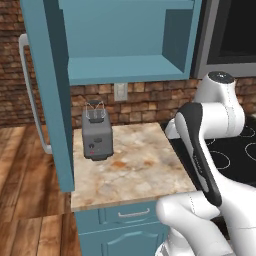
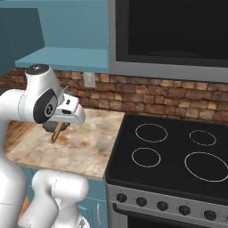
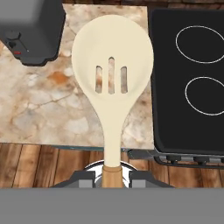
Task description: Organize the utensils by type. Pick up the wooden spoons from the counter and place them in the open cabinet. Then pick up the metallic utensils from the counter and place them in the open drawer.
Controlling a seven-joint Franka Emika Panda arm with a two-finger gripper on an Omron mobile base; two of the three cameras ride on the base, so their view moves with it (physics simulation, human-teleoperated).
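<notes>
Holding a slotted wooden spoon [image 3: 112, 74] by its brown handle, the gripper [image 3: 112, 178] is pinched on it w/ the cream bowl pointing away from the hand, up above the surface [image 1: 135, 170]. In right base view the handle [image 2: 57, 132] pokes down below the hand, over the surface's back part near the toaster.

Surface: beige marbled stone w/ brown blotches, teal cabinets under it, drawer front [image 1: 131, 214] at its front edge. Grey toaster [image 1: 97, 134] sits at back left corner, close to the brick wall [image 1: 145, 102]. Black stovetop [image 2: 178, 153] butts the right edge; knobs along its front. Open teal cabinet [image 1: 125, 55] hangs above the surface, door [image 1: 50, 90] swung out at left. Microwave [image 2: 171, 35] over the stove. Wood plank floor [image 1: 27, 175] at left.
</notes>
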